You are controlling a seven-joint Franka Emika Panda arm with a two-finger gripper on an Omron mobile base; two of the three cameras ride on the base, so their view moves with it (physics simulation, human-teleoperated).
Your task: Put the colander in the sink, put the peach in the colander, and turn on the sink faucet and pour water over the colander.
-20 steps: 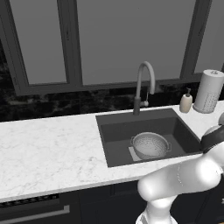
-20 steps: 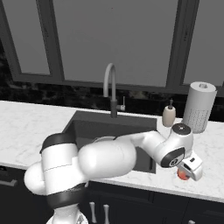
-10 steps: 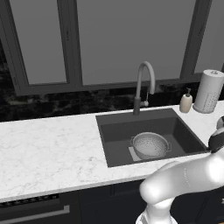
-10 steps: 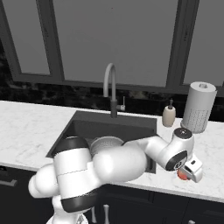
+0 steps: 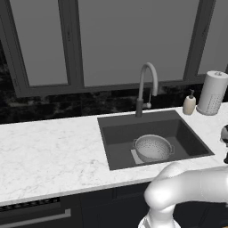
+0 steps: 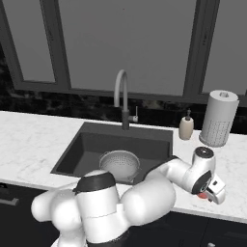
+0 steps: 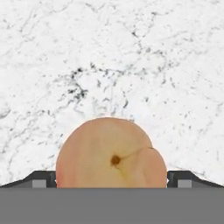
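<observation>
Gripper (image 7: 112,180) is closed on the peach (image 7: 111,153), one fingertip seen at each side of the fruit, low in the hand view.

On the right base view, lower right, the peach (image 6: 204,195) is seen on the white counter (image 6: 29,140) near its front edge, well apart from the sink (image 6: 91,144). Inside the sink, the colander (image 5: 152,148) is seen upright near the front wall, with the faucet (image 5: 146,87) behind the back rim.

One colander (image 5: 153,147), one peach (image 7: 111,154), one faucet (image 5: 145,88), one sink (image 5: 116,133), one soap bottle (image 5: 189,104) and one paper roll (image 5: 212,93) are being shown.
</observation>
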